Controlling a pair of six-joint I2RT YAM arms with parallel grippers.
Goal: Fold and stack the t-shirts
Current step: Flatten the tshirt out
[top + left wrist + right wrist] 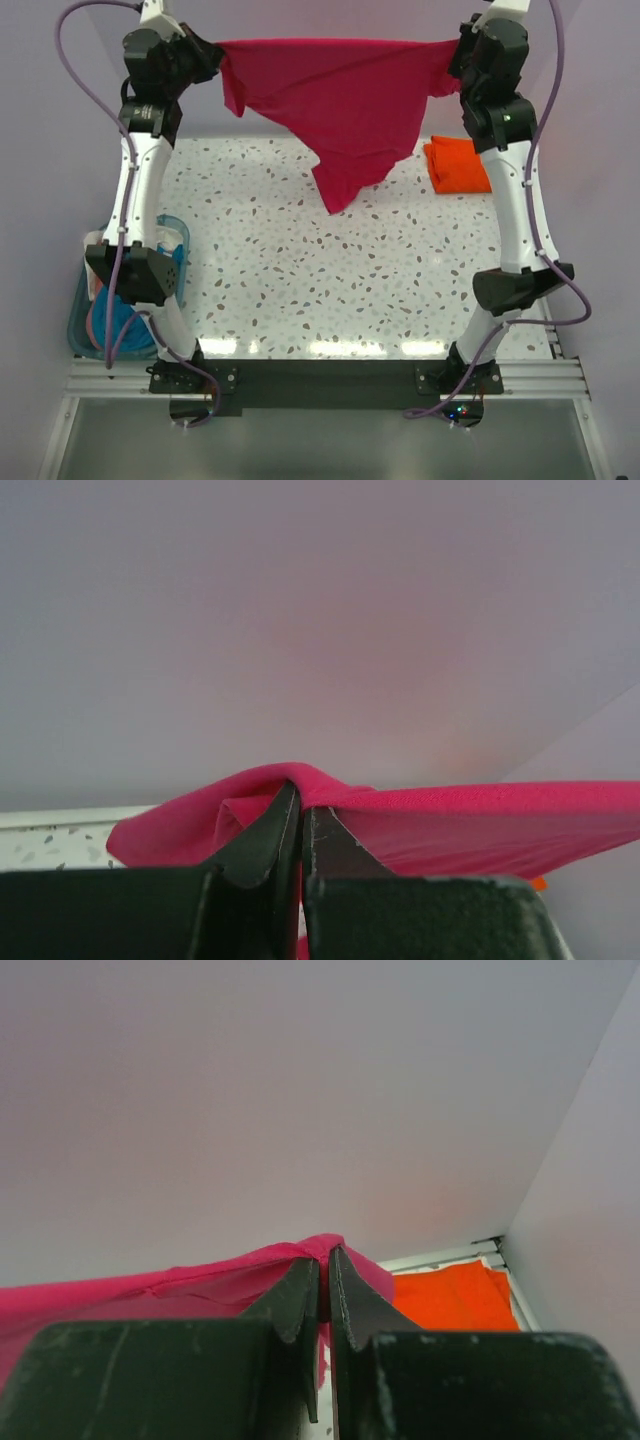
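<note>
A magenta-pink t-shirt [345,100] hangs stretched in the air between both arms at the back of the table, its lower part sagging to a point near the tabletop. My left gripper [222,58] is shut on its left edge; the left wrist view shows the pink t-shirt [480,820] pinched between the black fingers [270,840] of the left gripper [300,805]. My right gripper [455,52] is shut on the right edge, where the same t-shirt [150,1295] is clamped in the right gripper [324,1260]. An orange t-shirt [458,164] lies folded at the back right, the orange t-shirt [455,1298] also showing past the right fingers.
A speckled white table [330,270] fills the middle. A blue bin [120,300] with cloth inside sits off the table's left edge by the left arm. Pale walls close the back and right side; a black rail [330,380] holds both arm bases.
</note>
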